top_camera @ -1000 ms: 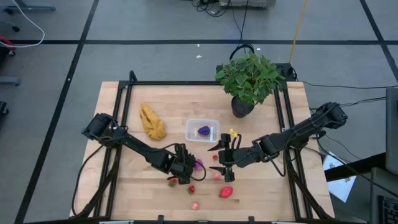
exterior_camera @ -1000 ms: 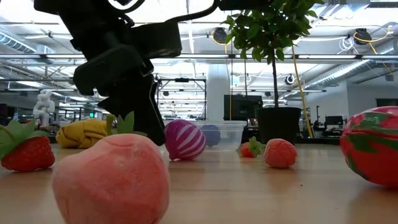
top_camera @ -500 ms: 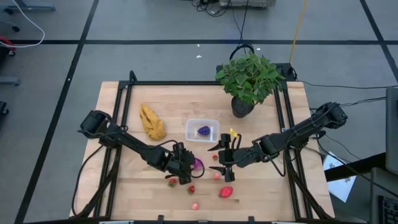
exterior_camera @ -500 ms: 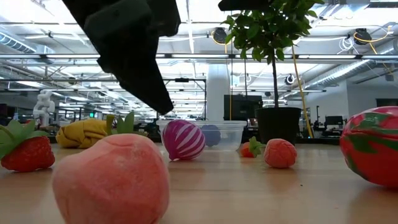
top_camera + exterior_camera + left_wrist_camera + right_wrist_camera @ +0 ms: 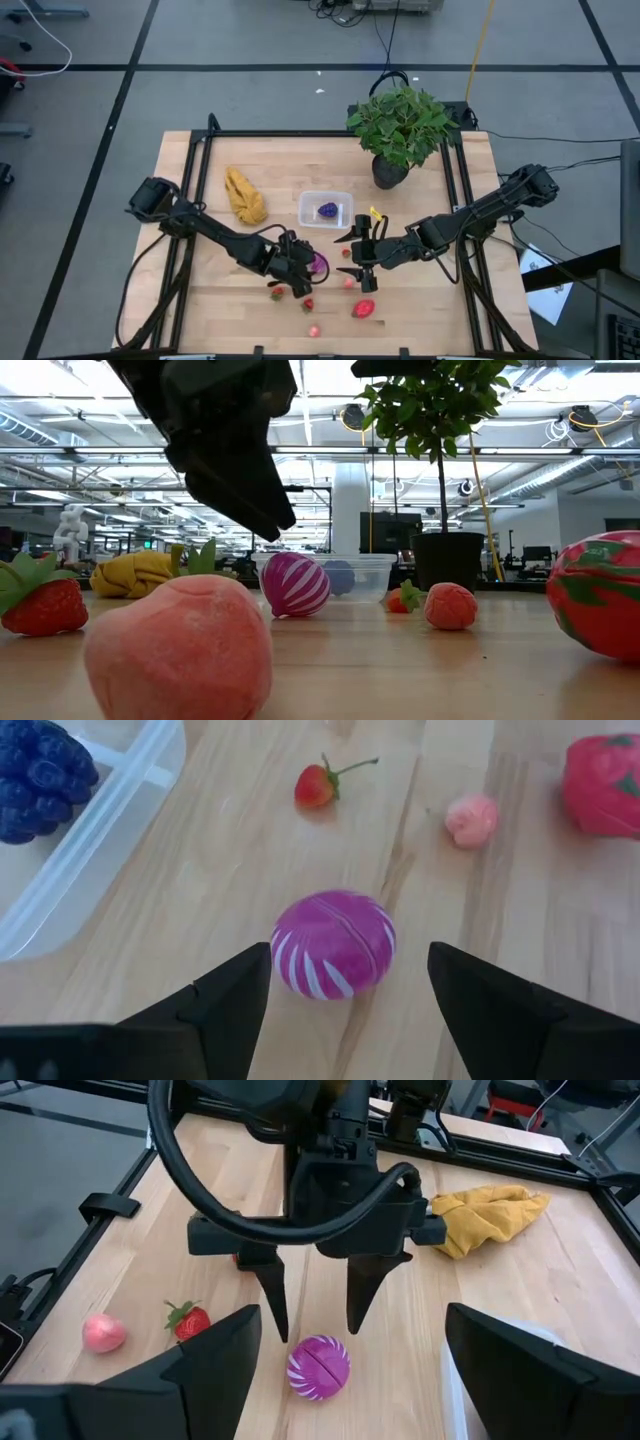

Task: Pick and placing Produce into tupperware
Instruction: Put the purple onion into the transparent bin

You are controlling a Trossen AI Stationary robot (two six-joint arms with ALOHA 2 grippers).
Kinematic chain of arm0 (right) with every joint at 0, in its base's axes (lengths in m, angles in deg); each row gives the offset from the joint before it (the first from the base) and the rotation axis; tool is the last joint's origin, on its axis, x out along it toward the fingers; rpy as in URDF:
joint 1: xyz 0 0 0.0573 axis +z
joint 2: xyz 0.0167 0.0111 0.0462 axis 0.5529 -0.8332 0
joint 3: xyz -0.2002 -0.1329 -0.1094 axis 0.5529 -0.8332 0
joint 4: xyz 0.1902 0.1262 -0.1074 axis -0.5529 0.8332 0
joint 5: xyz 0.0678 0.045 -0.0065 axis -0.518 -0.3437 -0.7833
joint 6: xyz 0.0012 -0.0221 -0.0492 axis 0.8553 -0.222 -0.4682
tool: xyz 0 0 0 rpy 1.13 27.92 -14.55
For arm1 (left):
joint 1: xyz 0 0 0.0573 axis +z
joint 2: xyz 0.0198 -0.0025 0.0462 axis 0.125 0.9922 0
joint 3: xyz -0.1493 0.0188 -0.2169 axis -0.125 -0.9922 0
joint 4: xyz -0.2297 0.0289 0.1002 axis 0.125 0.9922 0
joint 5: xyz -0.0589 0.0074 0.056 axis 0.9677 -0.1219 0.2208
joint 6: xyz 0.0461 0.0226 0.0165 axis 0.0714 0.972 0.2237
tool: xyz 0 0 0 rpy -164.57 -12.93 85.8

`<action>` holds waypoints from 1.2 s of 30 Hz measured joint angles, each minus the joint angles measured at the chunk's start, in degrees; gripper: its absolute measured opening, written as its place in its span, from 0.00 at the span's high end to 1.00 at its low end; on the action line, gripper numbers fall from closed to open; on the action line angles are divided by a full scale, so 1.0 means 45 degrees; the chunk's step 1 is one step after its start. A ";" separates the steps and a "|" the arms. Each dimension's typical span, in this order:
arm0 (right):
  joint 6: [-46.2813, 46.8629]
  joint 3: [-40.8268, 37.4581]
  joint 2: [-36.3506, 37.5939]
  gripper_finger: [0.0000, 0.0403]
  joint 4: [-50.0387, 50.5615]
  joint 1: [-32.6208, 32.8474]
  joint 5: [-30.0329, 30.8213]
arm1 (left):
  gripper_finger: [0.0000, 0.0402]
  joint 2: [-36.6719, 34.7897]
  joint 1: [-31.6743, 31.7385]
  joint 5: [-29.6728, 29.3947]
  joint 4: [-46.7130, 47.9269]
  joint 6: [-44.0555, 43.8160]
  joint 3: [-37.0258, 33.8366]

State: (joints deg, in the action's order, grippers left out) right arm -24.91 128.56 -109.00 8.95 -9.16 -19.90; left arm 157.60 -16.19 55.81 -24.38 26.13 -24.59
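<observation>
Your left gripper [image 5: 308, 268] hangs above the table [image 5: 200, 300] with its jaws open, over a purple-and-white striped ball [image 5: 333, 944] that lies on the wood below the fingertips [image 5: 273, 1306], untouched. Your right gripper [image 5: 358, 252] waits just beside it, facing it, jaws also open and empty. The clear tupperware [image 5: 325, 209] sits near both, in the middle of the table, with one dark purple berry cluster [image 5: 35, 782] inside. A small strawberry [image 5: 315, 785], a pink raspberry [image 5: 470, 819] and a larger red fruit [image 5: 364, 308] lie loose on the wood nearby.
</observation>
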 joint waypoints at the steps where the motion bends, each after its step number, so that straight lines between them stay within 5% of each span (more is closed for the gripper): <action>1: 0.0000 0.0000 0.0000 0.23 0.0000 0.0000 0.0000 | 0.31 0.0000 0.0048 -0.0003 -0.0014 -0.0108 0.0000; 28: -0.0049 0.0000 0.0000 0.23 0.0005 0.0004 0.0000 | 0.30 0.0005 -0.0073 0.0534 -0.0564 0.0635 0.0000; 36: -0.0044 0.0000 0.0000 0.23 0.0005 0.0005 0.0000 | 0.18 0.0006 -0.0089 0.0309 -0.0634 0.0909 0.0000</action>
State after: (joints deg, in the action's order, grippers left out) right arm -25.11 128.56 -109.00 8.97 -9.14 -19.90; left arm 157.63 -16.59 57.20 -27.23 30.22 -24.59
